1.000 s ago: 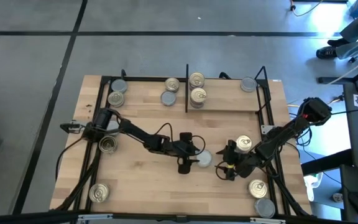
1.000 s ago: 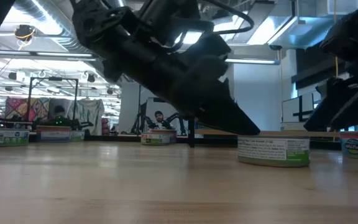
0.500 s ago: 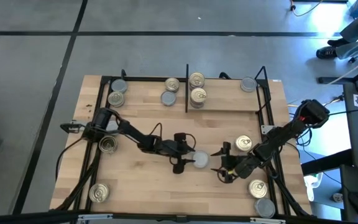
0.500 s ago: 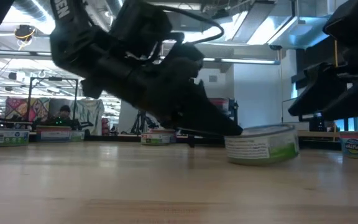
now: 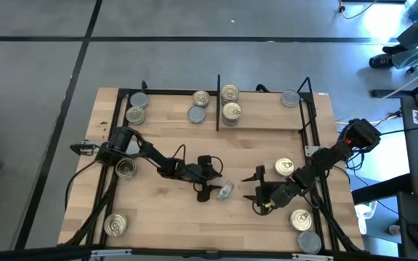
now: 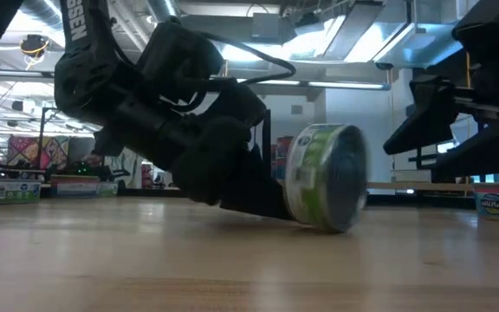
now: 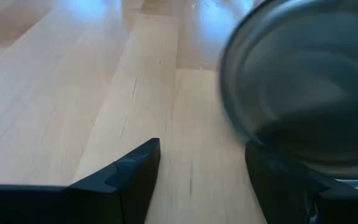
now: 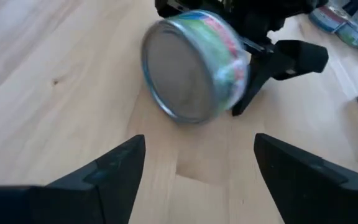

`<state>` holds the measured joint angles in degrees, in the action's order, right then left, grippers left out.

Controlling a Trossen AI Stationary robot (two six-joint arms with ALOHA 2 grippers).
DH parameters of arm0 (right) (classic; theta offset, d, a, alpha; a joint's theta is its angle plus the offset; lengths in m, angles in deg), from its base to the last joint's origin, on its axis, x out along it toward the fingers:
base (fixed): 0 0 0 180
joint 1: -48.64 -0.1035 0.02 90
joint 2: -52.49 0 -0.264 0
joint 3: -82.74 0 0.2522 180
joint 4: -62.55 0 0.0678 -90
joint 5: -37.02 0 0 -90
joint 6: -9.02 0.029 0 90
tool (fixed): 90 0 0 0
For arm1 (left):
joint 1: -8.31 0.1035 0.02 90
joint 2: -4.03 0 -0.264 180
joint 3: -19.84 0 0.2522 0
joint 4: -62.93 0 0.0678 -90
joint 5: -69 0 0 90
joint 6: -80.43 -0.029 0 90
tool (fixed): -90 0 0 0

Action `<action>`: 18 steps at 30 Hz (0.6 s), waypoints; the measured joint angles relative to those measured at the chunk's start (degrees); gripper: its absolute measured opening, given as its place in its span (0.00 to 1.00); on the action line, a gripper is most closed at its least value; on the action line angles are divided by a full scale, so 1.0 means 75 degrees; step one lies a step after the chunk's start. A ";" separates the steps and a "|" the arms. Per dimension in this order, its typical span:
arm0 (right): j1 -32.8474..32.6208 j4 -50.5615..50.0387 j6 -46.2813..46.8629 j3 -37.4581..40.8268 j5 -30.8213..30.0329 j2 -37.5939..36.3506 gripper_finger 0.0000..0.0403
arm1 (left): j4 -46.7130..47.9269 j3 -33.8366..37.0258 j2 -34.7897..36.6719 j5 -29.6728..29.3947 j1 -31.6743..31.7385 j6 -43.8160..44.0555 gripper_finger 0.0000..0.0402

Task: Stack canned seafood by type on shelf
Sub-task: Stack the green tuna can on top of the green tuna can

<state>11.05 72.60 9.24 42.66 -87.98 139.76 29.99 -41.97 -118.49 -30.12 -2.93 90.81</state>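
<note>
Blurred tipped tin (image 7: 303, 93) cut off by the left wrist view's edge.

One green-labelled tin (image 5: 226, 191) is tipped up on its edge mid-table, its plain grey end facing right. More tins lie flat about the table: two at the near right (image 5: 300, 219), one gold-lidded at the near left (image 5: 115, 225). On the far shelf (image 5: 260, 119), gold-lidded tins (image 5: 231, 112) sit just right of the black divider (image 5: 218, 101), with mixed tins (image 5: 197, 114) left of it.
</note>
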 joint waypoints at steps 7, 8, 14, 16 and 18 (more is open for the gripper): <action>0.0409 0.0037 0.0943 -0.0001 0.0731 0.0001 0.75 | -0.0016 -0.0003 0.0012 0.0008 0.0000 0.0030 0.59; 0.0454 0.0059 0.1070 -0.0001 0.0936 0.0000 0.75 | -0.0002 -0.0003 0.0034 0.0010 0.0000 0.0033 0.59; 0.0459 0.0218 0.1336 -0.0001 0.1277 0.0000 0.75 | 0.1154 -0.0003 0.0815 0.0032 -0.0017 0.0031 0.59; 0.0461 0.0214 0.1368 -0.0001 0.1277 -0.0002 0.75 | 0.1925 -0.0019 0.1252 0.0032 -0.0061 0.0029 0.59; 0.0462 0.0182 0.1485 0.0002 0.1276 -0.0002 0.75 | 0.2986 -0.0018 0.1720 0.0029 -0.0116 -0.0013 0.59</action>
<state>14.51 73.96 20.38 42.67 -78.41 139.75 52.39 -42.11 -105.59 -29.91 -3.81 90.71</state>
